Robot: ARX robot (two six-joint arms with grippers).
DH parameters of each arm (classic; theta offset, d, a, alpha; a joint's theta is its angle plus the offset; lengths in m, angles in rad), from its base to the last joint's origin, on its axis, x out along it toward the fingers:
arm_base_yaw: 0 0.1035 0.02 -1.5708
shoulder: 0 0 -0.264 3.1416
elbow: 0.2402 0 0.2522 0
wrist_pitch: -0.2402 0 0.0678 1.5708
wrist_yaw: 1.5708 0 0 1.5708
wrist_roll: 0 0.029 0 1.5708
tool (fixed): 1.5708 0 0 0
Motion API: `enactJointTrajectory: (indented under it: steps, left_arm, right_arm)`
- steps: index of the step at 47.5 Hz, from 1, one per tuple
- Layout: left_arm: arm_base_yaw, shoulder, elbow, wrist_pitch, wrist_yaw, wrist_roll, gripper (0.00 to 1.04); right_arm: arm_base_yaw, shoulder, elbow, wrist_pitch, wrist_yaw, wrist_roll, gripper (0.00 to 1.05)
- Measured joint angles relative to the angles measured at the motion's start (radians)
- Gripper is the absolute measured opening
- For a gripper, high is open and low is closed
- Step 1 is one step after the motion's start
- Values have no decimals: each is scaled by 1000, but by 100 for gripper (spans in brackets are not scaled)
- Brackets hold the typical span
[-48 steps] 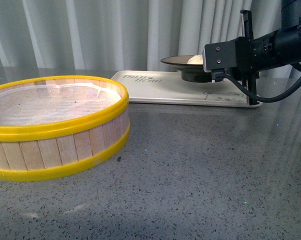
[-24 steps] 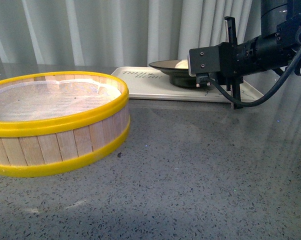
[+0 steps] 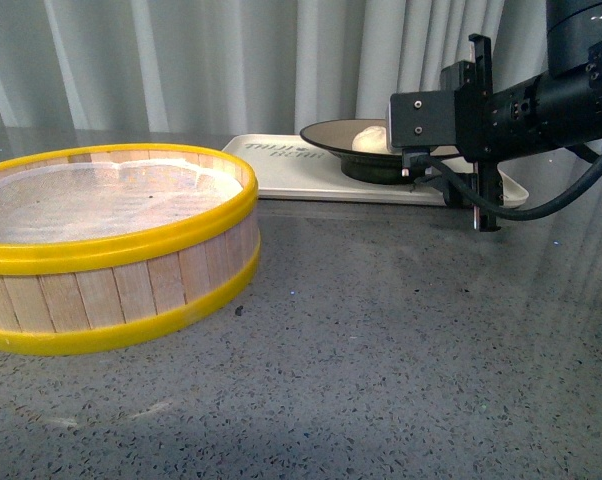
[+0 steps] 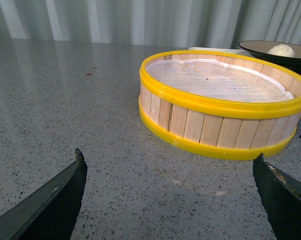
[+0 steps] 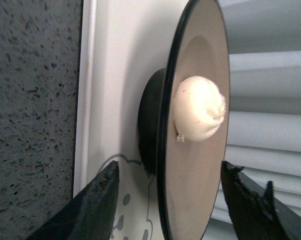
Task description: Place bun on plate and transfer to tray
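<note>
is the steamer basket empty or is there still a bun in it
Empty: the steamer basket shows only its white liner; the bun sits on the plate.

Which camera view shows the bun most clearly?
The right wrist view: the bun fills the middle, pleats visible, on the plate. The front view shows it small beside the arm; the left wrist view shows it tiny, far off.

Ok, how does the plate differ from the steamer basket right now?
The plate is shallow, beige inside with a black rim; the steamer basket has tall wooden-slat walls banded in yellow. The plate holds the bun; the basket holds only a white liner. The plate sits on the tray; the basket sits directly on the grey table. Both are round and upright.
</note>
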Motion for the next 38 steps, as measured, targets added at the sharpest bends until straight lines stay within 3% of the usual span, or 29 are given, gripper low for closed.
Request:
enactJointTrajectory:
  steps: [5, 11, 15, 19, 23, 29, 32, 34, 38]
  left_arm:
    - [0, 0, 0, 0, 0, 0, 98]
    - [0, 0, 0, 0, 0, 0, 98]
    - [0, 0, 0, 0, 0, 0, 98]
    - [0, 0, 0, 0, 0, 0, 98]
    - [0, 0, 0, 0, 0, 0, 98]
    - [0, 0, 0, 0, 0, 0, 98]
    - [0, 0, 0, 0, 0, 0, 98]
    - [0, 0, 0, 0, 0, 0, 98]
    - [0, 0, 0, 0, -1, 0, 98]
  right_arm:
    - [3, -87, -84, 55, -18, 38, 81]
    - [6, -203, -185, 121, -24, 111, 98]
    - [7, -300, -267, 217, 34, 222, 96]
    - [5, -402, -344, 343, 177, 422, 96]
    - [-2, -432, -346, 356, 193, 522, 96]
    - [-3, -426, -355, 356, 196, 558, 96]
    - [4, -430, -383, 354, 317, 697, 89]
    - [8, -455, -449, 388, 427, 881, 80]
    - [-6, -540, -618, 472, 459, 1210, 62]
